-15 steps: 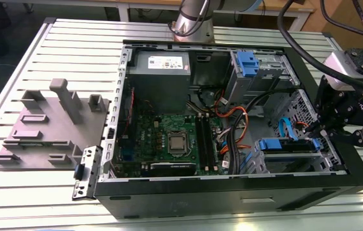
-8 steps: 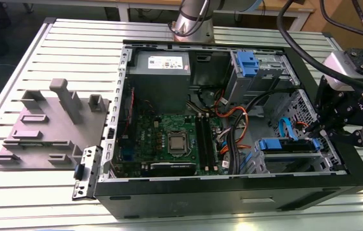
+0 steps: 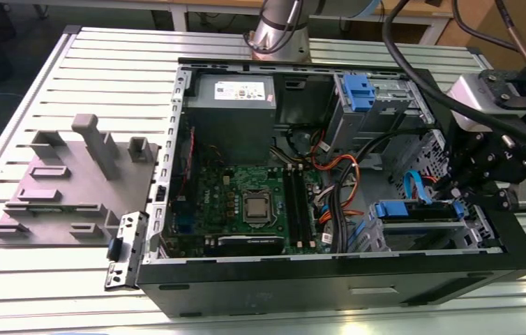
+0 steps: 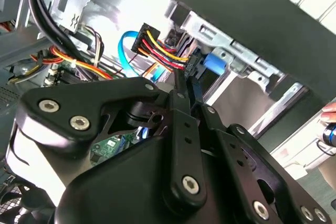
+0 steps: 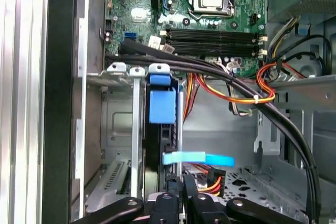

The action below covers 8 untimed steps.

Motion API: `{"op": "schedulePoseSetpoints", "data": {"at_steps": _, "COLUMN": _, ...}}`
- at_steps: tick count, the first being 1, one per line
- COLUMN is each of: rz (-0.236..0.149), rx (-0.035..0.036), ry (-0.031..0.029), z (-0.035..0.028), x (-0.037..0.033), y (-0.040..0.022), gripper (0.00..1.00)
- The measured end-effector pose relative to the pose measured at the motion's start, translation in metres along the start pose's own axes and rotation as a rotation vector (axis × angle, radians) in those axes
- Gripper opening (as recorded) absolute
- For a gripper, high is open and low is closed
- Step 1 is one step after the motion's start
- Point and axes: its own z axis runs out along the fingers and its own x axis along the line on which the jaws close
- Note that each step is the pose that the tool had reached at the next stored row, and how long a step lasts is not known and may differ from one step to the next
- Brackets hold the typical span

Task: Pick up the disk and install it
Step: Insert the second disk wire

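Observation:
The disk (image 5: 157, 140) stands on edge in the lower drive cage (image 5: 118, 129) of the open computer case, with its blue plastic rail (image 5: 161, 103) at the cage mouth. In the exterior view its blue rail end (image 3: 399, 209) shows in the cage at the case's right front corner. My gripper (image 3: 451, 194) hangs just behind that cage, on the exterior view's right. Its two fingers lie close together, shut, their tips (image 5: 182, 183) at the disk's rear edge. In the second wrist view the gripper (image 4: 186, 76) ends beside a power connector (image 4: 144, 39) with red, yellow and black wires.
A blue flat cable (image 5: 197, 158) crosses near the fingertips. Thick black cables (image 5: 252, 95) and orange wires run beside the cage. A blue bracket (image 3: 356, 91) sits in the upper bay, the power supply (image 3: 230, 105) at the back. A grey fixture (image 3: 68, 181) lies at the exterior view's left. A hand (image 4: 328, 111) shows outside the case.

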Motion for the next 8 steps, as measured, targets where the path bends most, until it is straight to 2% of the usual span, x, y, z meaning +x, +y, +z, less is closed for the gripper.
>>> {"op": "schedulePoseSetpoints", "data": {"at_steps": 4, "rz": -0.001, "rx": 0.011, "ry": 0.0004, "z": -0.0011, "x": 0.0, "y": 0.0056, "gripper": 0.16}}
{"op": "schedulePoseSetpoints", "data": {"at_steps": 8, "rz": -0.001, "rx": 0.0143, "ry": -0.0003, "z": -0.004, "x": 0.0001, "y": 0.0058, "gripper": 0.16}}
